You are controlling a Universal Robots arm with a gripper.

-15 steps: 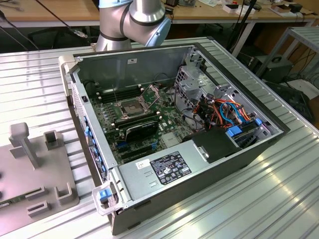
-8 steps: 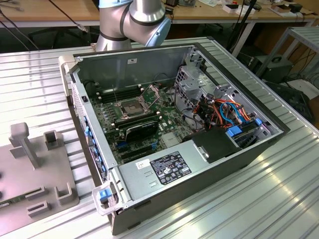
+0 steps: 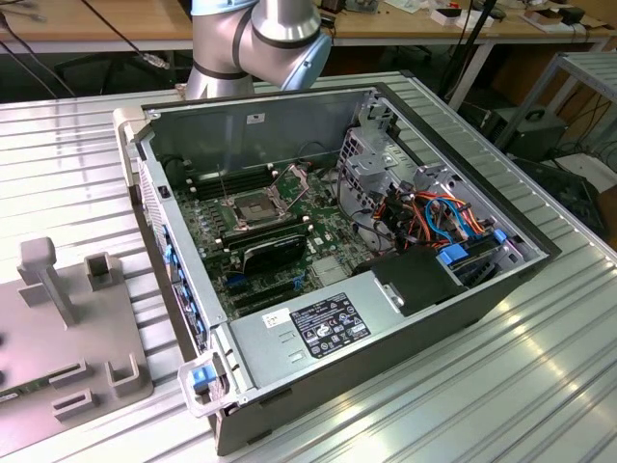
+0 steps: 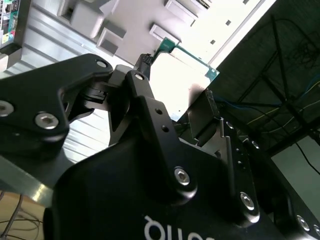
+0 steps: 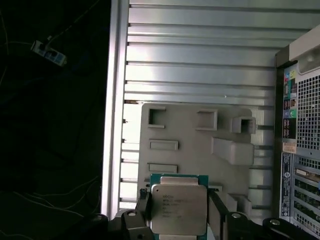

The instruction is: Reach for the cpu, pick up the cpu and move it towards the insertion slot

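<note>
The cpu (image 5: 177, 209) is a flat square chip with a silvery face and a green rim. My gripper (image 5: 178, 200) is shut on it, one black finger (image 5: 142, 207) on each side edge. In the second wrist view the cpu (image 4: 182, 82) shows bright between the fingertips (image 4: 209, 100) of the gripper (image 4: 177, 77). It hangs over the grey fixture plate (image 5: 200, 150), apart from it. The insertion slot (image 3: 253, 207) is the metal-framed socket on the motherboard inside the open computer case, with its hinged frame plate (image 3: 294, 178) standing up. The arm (image 3: 260, 39) stands behind the case.
The open computer case (image 3: 424, 318) lies on the ribbed aluminium table (image 3: 540, 386), with a black card (image 3: 275, 249), cables (image 3: 434, 217) and a labelled grey box (image 3: 318, 328) inside. The grey fixture plate (image 3: 58, 328) with raised blocks sits at the exterior view's left. The case's perforated wall (image 5: 302, 150) is beside the fixture.
</note>
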